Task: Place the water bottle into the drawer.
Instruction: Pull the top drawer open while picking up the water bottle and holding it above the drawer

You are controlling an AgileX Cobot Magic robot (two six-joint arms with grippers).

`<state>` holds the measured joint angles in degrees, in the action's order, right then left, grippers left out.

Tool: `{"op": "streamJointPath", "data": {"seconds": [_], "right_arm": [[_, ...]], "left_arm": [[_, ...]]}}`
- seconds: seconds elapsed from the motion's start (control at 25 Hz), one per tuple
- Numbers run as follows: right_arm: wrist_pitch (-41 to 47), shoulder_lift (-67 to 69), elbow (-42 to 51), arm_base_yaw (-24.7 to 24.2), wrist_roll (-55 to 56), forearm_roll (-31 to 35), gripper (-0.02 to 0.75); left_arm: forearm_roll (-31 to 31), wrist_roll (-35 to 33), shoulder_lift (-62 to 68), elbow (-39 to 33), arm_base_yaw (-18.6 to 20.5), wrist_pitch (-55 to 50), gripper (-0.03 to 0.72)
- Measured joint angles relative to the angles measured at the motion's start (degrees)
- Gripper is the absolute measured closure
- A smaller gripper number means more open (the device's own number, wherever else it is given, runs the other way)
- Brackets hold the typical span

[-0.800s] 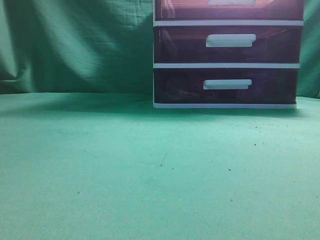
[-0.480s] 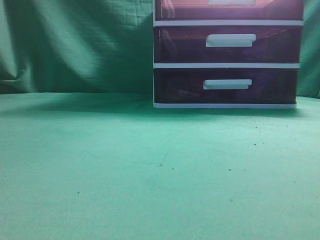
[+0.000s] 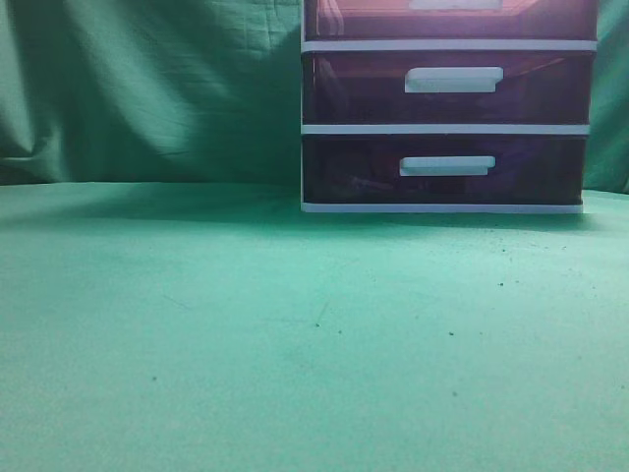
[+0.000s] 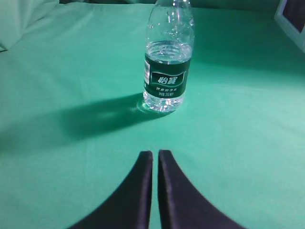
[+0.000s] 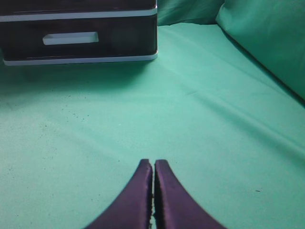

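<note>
A clear water bottle (image 4: 167, 62) with a dark green label stands upright on the green cloth, seen only in the left wrist view. My left gripper (image 4: 156, 153) is shut and empty, a short way in front of the bottle and apart from it. My right gripper (image 5: 153, 162) is shut and empty over bare cloth, well back from the drawer unit (image 5: 81, 33). The drawer (image 3: 452, 20), uppermost of three, is cut off by the top edge of the exterior view and looks closed. Neither gripper nor the bottle shows in the exterior view.
The white-framed unit (image 3: 447, 128) stands at the back right with its two lower drawers (image 3: 447, 88) closed. A corner of it shows in the left wrist view (image 4: 291, 16). Green cloth (image 3: 246, 334) covers the table and hangs behind it.
</note>
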<state>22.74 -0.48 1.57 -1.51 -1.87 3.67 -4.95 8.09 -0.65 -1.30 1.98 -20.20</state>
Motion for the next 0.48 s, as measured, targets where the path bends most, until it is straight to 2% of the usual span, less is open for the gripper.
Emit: {"op": "streamJointPath", "data": {"seconds": [0.16,0.36,0.48], "right_arm": [[0.0,0.0,0.0,0.0,0.0,0.0,0.738],[0.0,0.0,0.0,0.0,0.0,0.0,0.738],[0.0,0.0,0.0,0.0,0.0,0.0,0.738]], "left_arm": [[1.0,0.0,0.0,0.0,0.0,1.7,0.688],[20.0,1.0,0.0,0.0,0.0,21.7,0.688],[23.3,0.6,0.0,0.0,0.0,31.0,0.688]]}}
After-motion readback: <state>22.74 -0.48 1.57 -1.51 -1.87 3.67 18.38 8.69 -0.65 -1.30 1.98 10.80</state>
